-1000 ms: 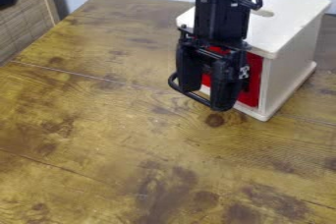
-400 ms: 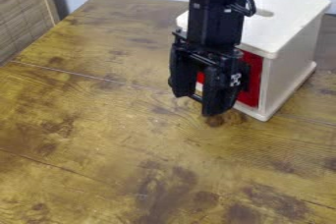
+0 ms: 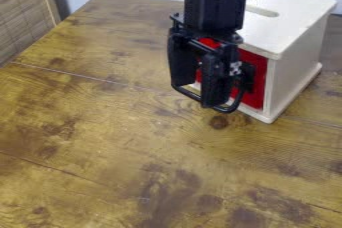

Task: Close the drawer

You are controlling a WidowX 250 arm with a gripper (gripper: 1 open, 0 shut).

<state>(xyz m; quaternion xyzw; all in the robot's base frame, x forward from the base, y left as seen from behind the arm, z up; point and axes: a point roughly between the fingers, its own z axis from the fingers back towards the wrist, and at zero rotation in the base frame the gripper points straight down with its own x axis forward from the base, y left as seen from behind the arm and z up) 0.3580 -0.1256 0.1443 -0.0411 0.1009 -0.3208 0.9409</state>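
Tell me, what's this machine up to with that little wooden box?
A single robot arm hangs over a worn wooden table, right in front of a light wooden box. The box has a red-fronted drawer with a black loop handle. The gripper points mostly downward with its fingers spread open in front of the drawer face, gripping nothing. The drawer looks pushed in flush with the box, or nearly so.

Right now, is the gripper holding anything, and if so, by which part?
Nothing is held. The gripper hangs open in front of the red drawer, and its black loop handle shows behind the fingers with no clamp on it.
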